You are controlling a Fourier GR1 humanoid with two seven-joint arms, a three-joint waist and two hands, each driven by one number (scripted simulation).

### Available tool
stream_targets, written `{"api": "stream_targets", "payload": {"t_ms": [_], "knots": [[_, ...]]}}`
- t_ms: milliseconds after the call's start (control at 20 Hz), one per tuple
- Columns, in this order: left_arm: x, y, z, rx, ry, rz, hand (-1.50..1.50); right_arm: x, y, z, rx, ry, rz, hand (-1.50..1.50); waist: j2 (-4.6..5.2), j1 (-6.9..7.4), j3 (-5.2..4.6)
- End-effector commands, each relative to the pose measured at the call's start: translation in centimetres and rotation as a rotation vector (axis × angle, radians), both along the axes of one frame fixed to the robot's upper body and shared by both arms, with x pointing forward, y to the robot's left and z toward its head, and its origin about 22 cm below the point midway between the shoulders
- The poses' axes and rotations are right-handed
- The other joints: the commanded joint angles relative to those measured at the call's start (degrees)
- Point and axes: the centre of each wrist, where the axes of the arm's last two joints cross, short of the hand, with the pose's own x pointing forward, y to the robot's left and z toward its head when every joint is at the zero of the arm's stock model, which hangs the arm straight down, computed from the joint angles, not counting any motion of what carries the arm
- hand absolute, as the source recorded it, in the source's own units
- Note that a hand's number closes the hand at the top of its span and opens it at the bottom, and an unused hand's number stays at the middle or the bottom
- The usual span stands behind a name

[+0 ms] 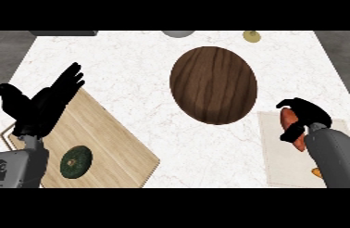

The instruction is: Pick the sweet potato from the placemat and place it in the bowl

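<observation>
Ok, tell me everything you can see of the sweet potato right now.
The sweet potato shows only in part: an orange-red, elongated body with a smooth-looking skin, lying over the pale placemat at the counter's right side. The right robot hand is curled round it, hiding most of its middle; bits of orange show above and below the fingers. Whether it rests on the mat or is lifted, I cannot tell. It is clear of the brown wooden bowl.
</observation>
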Motion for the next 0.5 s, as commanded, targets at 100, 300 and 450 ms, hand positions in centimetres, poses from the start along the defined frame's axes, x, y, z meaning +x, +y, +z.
{"api": "stream_targets", "payload": {"t_ms": [100, 300, 450], "knots": [[0.9, 0.3, -0.6, 0.009, 0.008, 0.004, 0.00, 0.1, -0.3, -0.6, 0.002, -0.076, 0.032, 1.50, 0.20, -0.05, 0.24], [-0.2, -1.7, 0.9, 0.006, 0.009, 0.009, 0.00, 0.4, -0.8, -1.5, -0.006, -0.091, 0.046, 1.50, 0.19, 0.24, 0.26], [-0.4, -1.3, -0.7, -0.010, 0.009, 0.008, 0.00, 0.7, -0.5, -0.4, -0.011, -0.103, 0.080, 1.50, 0.15, 0.01, 0.24]]}}
